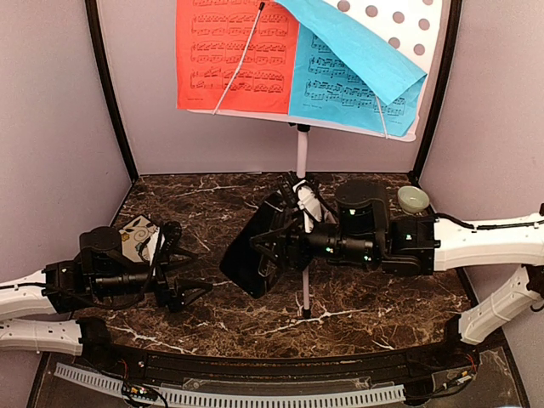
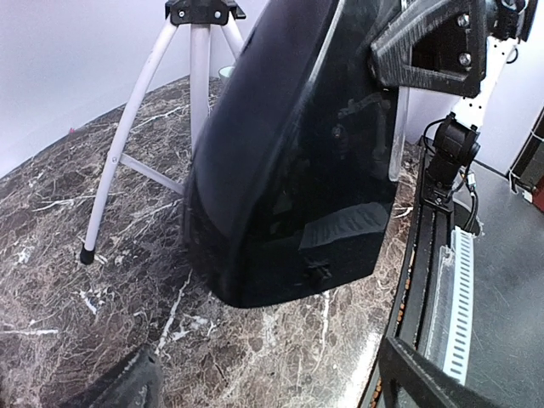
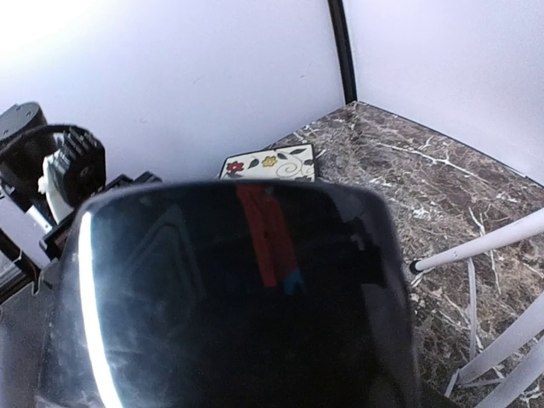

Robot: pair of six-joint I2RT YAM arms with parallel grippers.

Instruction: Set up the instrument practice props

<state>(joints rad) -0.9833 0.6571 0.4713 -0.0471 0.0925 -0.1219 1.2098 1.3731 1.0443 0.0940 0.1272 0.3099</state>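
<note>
The white perforated music stand [image 1: 399,17] stands at the back on a white pole [image 1: 302,153]. It carries a red sheet [image 1: 238,59] and a blue sheet [image 1: 348,85] whose top corner is folded down. My right gripper [image 1: 280,231] is shut on the black pyramid metronome [image 1: 253,255] and holds it tilted over mid-table, in front of the pole. The metronome fills the right wrist view [image 3: 238,297] and hides the fingers there. My left gripper [image 1: 183,265] is open and empty, left of the metronome [image 2: 289,170].
The floral tile [image 1: 138,236] lies at the left behind my left arm and shows in the right wrist view [image 3: 270,163]. The pale green bowl [image 1: 413,199] sits at the back right. The stand's tripod legs [image 2: 127,144] spread across the marble behind the metronome.
</note>
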